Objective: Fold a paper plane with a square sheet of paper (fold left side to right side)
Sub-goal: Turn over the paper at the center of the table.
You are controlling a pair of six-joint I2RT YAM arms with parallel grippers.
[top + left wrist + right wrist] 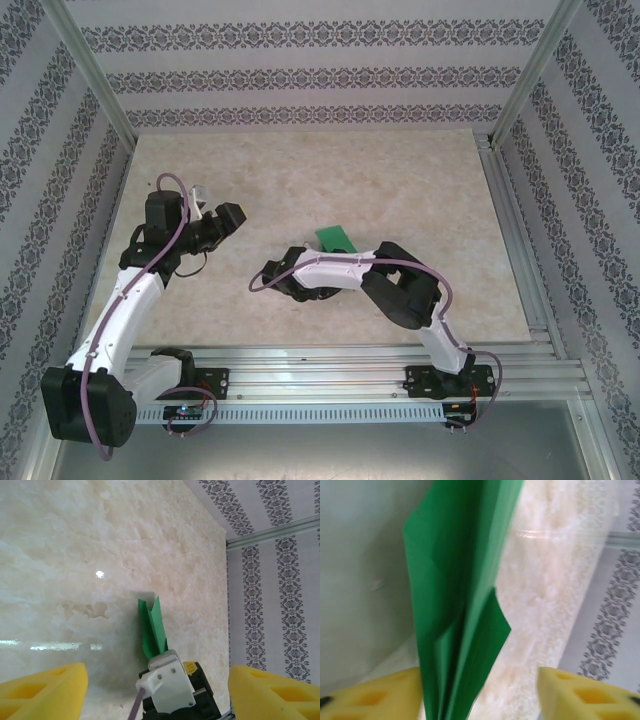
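Presenting right gripper fingers wide apart, clamping nothing, with the green paper plane standing between them, just beside one finger. Hovering left gripper, fingers apart, plane lying beyond the fingertips on marbled tabletop.

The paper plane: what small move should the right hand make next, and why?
Probably draw the right hand straight back. Its fingers stand apart with the plane loose between them, so it seems released. The left hand is open and well aside.
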